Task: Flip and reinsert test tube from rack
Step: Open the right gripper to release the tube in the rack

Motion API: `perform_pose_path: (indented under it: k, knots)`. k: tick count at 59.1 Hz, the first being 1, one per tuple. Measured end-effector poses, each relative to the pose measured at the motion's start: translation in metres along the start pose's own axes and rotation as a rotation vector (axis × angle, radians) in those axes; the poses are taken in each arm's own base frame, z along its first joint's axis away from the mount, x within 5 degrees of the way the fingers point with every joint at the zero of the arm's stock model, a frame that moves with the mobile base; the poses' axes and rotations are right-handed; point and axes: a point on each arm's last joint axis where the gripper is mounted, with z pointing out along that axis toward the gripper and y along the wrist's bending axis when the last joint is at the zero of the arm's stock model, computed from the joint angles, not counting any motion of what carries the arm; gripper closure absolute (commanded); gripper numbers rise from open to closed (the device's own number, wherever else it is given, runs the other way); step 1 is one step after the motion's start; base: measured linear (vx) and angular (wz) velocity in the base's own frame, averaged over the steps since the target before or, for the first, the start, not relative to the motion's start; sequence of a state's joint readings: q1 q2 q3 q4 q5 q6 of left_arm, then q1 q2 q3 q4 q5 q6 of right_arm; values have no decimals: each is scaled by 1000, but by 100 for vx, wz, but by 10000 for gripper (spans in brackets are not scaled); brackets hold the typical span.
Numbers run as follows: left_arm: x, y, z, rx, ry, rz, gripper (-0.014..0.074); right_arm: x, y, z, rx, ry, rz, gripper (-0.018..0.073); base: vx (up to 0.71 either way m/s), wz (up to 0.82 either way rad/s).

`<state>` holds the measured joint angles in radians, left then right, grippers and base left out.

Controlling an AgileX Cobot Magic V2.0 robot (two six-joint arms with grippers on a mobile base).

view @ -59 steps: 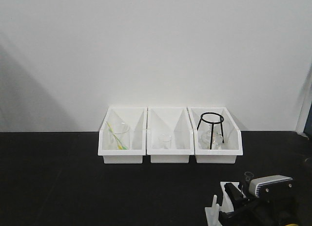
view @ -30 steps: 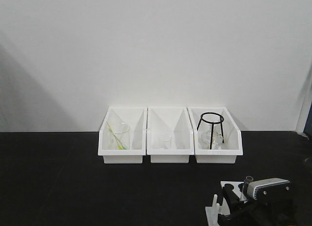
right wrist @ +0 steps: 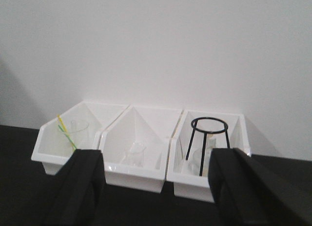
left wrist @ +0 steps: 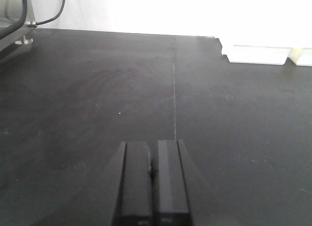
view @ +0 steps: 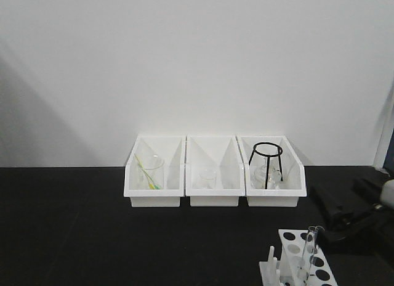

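The test tube point(view: 310, 249) stands upright in the rack point(view: 294, 265) at the front right corner of the counter point(view: 92, 236), its open rim up and well above the white top plate. It sits in a hole of the rack's left row, and the upright pegs point(view: 271, 261) line the left side. A tube seated this way stays put with nothing gripping it, which is why I can let it stand alone.

My right gripper point(right wrist: 156, 187) has its two dark fingers spread wide and grips nothing; between them I look straight at the three white bins point(right wrist: 141, 148) along the back edge of the counter. From the front view only a dark part of that arm shows at the right edge, behind the rack and apart from the tube. The rack itself is out of my wrist view, so I cannot tell how the fingers line up with the tube.

My left gripper point(left wrist: 152, 187) has its fingers pressed together on nothing, hanging low over the bare left part of the counter, well away from the work.

I judge the tube is freshly seated; my right gripper has just let go of it and risen away.
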<state>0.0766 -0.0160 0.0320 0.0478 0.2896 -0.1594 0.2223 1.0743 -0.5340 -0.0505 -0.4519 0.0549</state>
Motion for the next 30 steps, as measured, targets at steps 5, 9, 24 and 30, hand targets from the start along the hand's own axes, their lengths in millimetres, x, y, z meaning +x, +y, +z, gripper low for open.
perform_pose_path:
  k: [5, 9, 24, 30]
  knots:
    - [0, 0, 0, 0, 0, 0, 603, -22, 0, -20, 6, -10, -3, 30, 0, 0]
    - [0, 0, 0, 0, 0, 0, 603, -30, 0, -35, 10, -6, -4, 30, 0, 0]
    - [0, 0, 0, 0, 0, 0, 603, -46, 0, -70, 17, -29, -5, 30, 0, 0]
    - [0, 0, 0, 0, 0, 0, 603, -51, 1, -78, 17, -63, -7, 40, 0, 0]
